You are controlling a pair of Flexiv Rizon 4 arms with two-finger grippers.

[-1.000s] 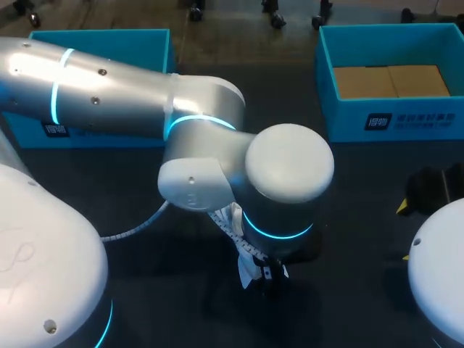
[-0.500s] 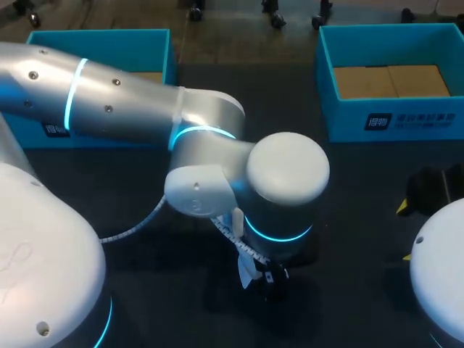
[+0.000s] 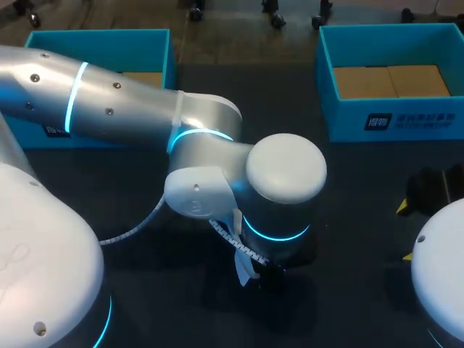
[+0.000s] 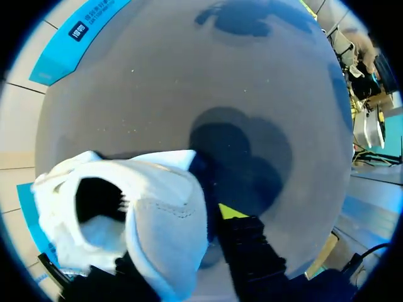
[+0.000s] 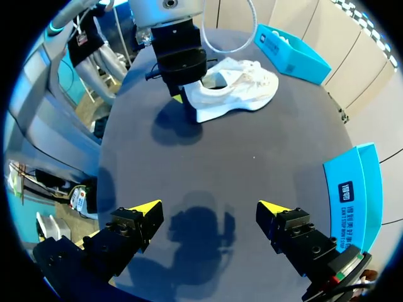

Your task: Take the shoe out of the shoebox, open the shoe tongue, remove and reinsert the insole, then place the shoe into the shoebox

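- Blue shoebox point(image 3: 109, 38) at the tabletop's point(image 3: 362, 217) far left corner, partly hidden behind the left arm point(image 3: 123, 109).
- Left arm comes in from the left edge, with its wrist over the middle of the tabletop.
- Left gripper point(image 5: 184, 97) points down and is clenched on the heel end of the white shoe point(image 5: 236, 88). Only 1 yellow tip shows; the other finger is hidden by the shoe.
- Shoe lies on its sole near the middle of the tabletop, outside both boxes, opening up. From the head view it is mostly hidden under the left wrist.
- 2nd blue shoebox point(image 3: 395, 119) at the far right corner, brown cardboard point(image 3: 391, 80) on its floor.
- Right gripper point(image 5: 209, 207) near the right edge, above bare tabletop, well apart from the shoe. Released: its 2 fingers are spread wide, nothing between them.
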